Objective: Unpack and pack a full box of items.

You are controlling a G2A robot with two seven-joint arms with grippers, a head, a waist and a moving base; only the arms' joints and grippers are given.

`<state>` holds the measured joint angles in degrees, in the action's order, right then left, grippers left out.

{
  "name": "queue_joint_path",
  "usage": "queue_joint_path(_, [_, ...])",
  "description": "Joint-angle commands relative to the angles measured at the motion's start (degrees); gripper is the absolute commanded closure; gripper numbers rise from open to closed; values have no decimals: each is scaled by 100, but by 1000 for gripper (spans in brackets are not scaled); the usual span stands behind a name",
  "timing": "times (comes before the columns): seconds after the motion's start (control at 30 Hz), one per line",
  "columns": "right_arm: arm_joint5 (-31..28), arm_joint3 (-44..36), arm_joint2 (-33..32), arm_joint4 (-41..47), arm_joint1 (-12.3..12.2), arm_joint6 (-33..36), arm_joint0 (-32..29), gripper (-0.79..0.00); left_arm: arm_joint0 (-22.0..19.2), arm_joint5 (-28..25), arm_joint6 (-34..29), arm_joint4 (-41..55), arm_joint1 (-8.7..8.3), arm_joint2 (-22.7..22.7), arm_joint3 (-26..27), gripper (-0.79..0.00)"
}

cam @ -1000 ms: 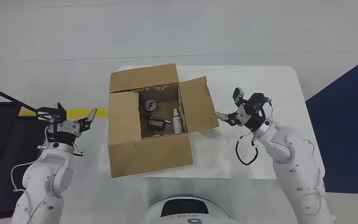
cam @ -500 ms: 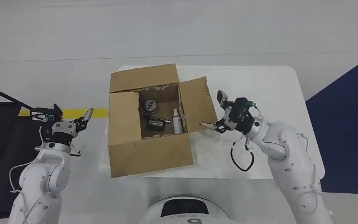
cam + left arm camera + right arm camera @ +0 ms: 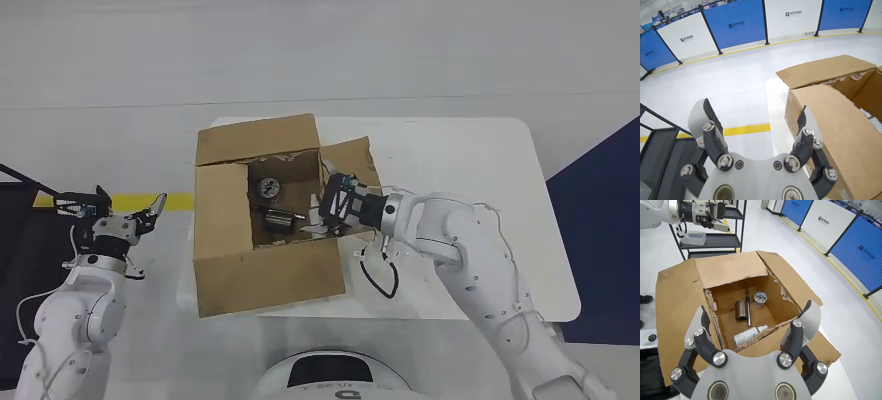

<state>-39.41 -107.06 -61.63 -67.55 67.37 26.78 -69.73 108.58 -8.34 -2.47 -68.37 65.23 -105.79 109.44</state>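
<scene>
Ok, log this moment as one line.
right gripper: open, over box | left gripper: open, beside table | box holds: bottle, cylinder, rod, disc

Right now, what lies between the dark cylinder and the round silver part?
A thin metal rod, against the dark cylinder, apart from the round silver part; the right wrist view shows it.

white table (image 3: 480, 160) | black shelving (image 3: 721, 240) (grey bin (image 3: 693, 238) on it) | blue-white partitions (image 3: 734, 28)

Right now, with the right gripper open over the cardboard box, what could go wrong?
The white plastic bottle lies against the torn wall of the brown cardboard box; a finger of the right gripper could snag cardboard instead. The thin steel rod beside the dark metal cylinder may roll if bumped.
</scene>
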Motion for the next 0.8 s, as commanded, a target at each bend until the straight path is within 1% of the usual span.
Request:
queue_joint_path(0.0, [0,1,4,0,0,1,5,-785,0,0,0,1,0,0,0,-785])
queue_joint_path(0.63, [8,4,17,32,4,-40,1,-785,0,0,0,1,0,0,0,-785])
queue_joint_path(0.7, [-2,112,238,-30,39,-72,129,-785,0,0,0,1,0,0,0,-785])
queue_joint_path(0.77, [35,279,582,-35,115,-76,411,-785,-71,140,111,-91,2,-89,-141,-785])
